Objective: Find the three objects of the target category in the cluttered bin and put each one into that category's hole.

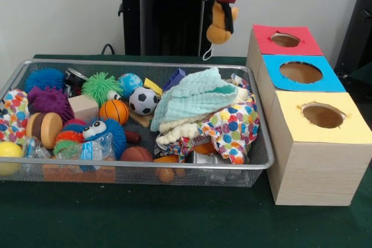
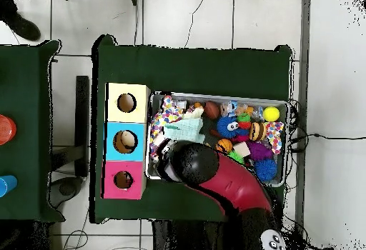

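Note:
My gripper (image 1: 220, 20) hangs high above the bin's far right corner, shut on an orange-yellow soft toy (image 1: 219, 31) with a white loop dangling under it. It is left of the red-topped box (image 1: 285, 40) in the front view. In the overhead view the arm's head (image 2: 189, 163) hides the gripper and the toy. The blue-topped box (image 1: 300, 72) and the yellow-topped box (image 1: 322, 115) stand in a row with the red one, each with a round hole. Something tan shows inside the blue box's hole (image 2: 125, 141).
The wire mesh bin (image 1: 139, 64) holds a soccer ball (image 1: 143, 100), a small basketball (image 1: 114, 111), a brown football (image 1: 136, 155), spiky balls, a blue furry toy (image 1: 104, 133), a mint cloth (image 1: 195, 97) and a polka-dot cloth (image 1: 235, 123).

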Action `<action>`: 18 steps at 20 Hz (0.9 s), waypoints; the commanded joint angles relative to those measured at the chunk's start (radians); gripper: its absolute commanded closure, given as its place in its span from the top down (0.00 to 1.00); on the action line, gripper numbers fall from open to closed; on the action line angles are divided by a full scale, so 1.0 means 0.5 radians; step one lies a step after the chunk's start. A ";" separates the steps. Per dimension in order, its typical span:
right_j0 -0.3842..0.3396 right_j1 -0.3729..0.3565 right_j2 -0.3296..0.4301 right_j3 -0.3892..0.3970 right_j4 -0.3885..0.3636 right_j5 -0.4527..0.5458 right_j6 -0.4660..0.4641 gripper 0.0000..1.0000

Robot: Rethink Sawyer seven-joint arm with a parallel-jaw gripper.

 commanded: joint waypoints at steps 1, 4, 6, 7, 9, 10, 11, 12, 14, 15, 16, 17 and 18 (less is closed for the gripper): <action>0.072 -0.110 0.107 0.416 0.192 -0.216 0.401 0.00; 0.075 -0.114 0.124 0.484 0.245 -0.285 0.368 0.00; 0.054 -0.097 0.147 0.523 0.284 -0.346 0.335 0.00; 0.040 -0.098 0.177 0.567 0.311 -0.393 0.316 0.00; 0.014 -0.094 0.204 0.607 0.344 -0.441 0.294 0.00; 0.005 -0.098 0.220 0.634 0.363 -0.470 0.286 0.00; -0.002 -0.102 0.246 0.670 0.389 -0.505 0.283 0.00; 0.001 -0.101 0.246 0.665 0.394 -0.509 0.286 0.00; 0.026 -0.101 0.244 0.661 0.414 -0.514 0.315 0.00; 0.044 -0.098 0.244 0.652 0.423 -0.514 0.334 0.00; 0.050 -0.102 0.266 0.675 0.446 -0.539 0.347 0.00; 0.068 -0.103 0.271 0.673 0.463 -0.538 0.368 0.00; 0.073 -0.117 0.329 0.745 0.505 -0.609 0.386 0.00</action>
